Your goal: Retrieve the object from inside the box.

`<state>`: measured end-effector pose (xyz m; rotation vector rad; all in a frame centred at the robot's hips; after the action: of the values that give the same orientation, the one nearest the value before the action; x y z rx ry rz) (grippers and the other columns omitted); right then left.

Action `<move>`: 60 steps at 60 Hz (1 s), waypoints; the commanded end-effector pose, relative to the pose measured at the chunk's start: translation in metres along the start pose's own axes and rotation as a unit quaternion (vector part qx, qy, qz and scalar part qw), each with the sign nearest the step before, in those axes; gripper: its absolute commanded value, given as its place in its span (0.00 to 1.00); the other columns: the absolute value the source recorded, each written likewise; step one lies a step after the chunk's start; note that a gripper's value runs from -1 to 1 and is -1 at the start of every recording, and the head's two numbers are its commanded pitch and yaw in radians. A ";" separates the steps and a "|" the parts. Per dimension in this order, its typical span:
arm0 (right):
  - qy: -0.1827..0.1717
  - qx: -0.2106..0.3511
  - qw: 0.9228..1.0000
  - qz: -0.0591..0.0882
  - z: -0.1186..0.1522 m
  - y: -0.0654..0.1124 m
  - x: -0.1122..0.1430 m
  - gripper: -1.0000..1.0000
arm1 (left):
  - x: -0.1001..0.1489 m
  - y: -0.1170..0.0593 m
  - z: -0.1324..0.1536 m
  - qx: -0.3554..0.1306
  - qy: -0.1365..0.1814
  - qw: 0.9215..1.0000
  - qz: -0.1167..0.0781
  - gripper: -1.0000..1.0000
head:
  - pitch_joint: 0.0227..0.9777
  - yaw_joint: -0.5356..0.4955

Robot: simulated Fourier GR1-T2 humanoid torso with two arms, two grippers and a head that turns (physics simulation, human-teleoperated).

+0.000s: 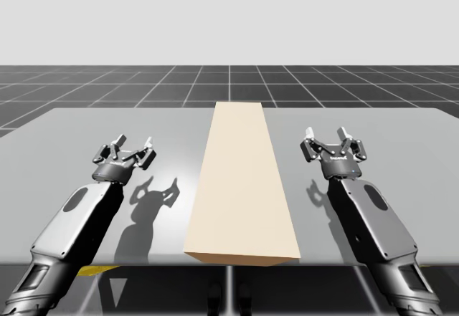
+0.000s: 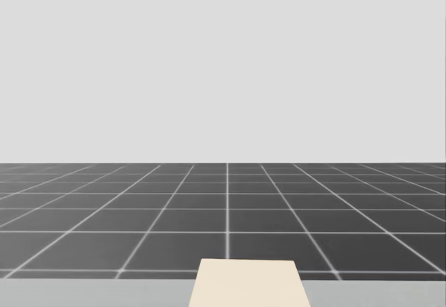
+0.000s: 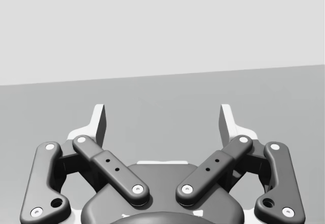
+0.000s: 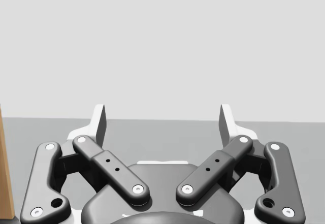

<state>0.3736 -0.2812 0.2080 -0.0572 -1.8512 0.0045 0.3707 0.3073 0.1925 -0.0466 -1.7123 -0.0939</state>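
Box [image 1: 242,187] first: long, cream-coloured and plain, it lies down the middle of the table [image 1: 86,130] from 6 o'clock to 12 o'clock, with its near end about at the table's near edge. Its top looks closed, and I can make out no seam, flap or handle, so the object I am after is hidden somewhere inside. My left gripper [image 1: 132,145] hovers at 9 o'clock of it and my right gripper [image 1: 327,138] at 3 o'clock, both well apart from its sides, fingers spread wide and holding nothing. The trouble I foresee comes from guessing how it opens. If I push or pry at one long side alone, a box this long would likely swivel, or slide toward 6 o'clock and tip off the edge. If both grippers close in unevenly, it may skew between them instead of staying square. My head is aimed high — only the far end of the box is in its view — so reaching in without looking down first risks knocking the lid or the hidden object blind.
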 end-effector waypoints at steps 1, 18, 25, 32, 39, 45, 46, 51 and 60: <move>0.006 0.000 1.000 -0.011 0.002 0.000 -0.001 0.00 | -0.001 0.000 0.000 0.000 0.000 1.000 -0.003 0.00 | 0.05 0.53; 0.085 0.076 0.993 -0.015 0.000 -0.007 -0.021 0.00 | -0.023 -0.007 -0.001 -0.078 0.135 0.988 -0.011 0.00 | 0.05 0.53; 0.098 0.125 0.987 0.010 0.005 0.002 -0.031 0.00 | -0.027 -0.016 0.003 -0.122 0.155 0.980 -0.024 0.00 | 0.06 0.52; 0.094 0.200 0.975 -0.001 0.015 0.020 -0.030 0.00 | -0.028 -0.033 0.012 -0.190 0.148 0.970 -0.045 0.00 | 0.06 0.52; 0.073 0.257 0.964 0.004 0.027 0.042 -0.030 0.00 | -0.028 -0.053 0.021 -0.246 0.141 0.957 -0.059 0.00 | 0.06 0.52; 0.057 0.314 0.948 0.006 0.042 0.064 -0.031 0.00 | -0.028 -0.069 0.030 -0.294 0.132 0.944 -0.069 0.00 | 0.07 0.52; 0.055 0.319 0.946 0.008 0.043 0.066 -0.031 0.00 | -0.028 -0.071 0.031 -0.299 0.132 0.943 -0.069 0.00 | 0.07 0.52; 0.042 0.361 0.932 0.012 0.054 0.078 -0.031 0.00 | -0.026 -0.084 0.040 -0.340 0.127 0.929 -0.069 0.00 | 0.07 0.51; 0.040 0.407 0.913 0.009 0.067 0.087 -0.030 0.00 | -0.020 -0.096 0.050 -0.373 0.125 0.916 -0.082 0.00 | 0.07 0.51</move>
<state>0.3387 -0.2139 0.1624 0.4289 -1.6546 0.6626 0.3326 0.2353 0.1610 -0.3970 -1.3541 -0.7483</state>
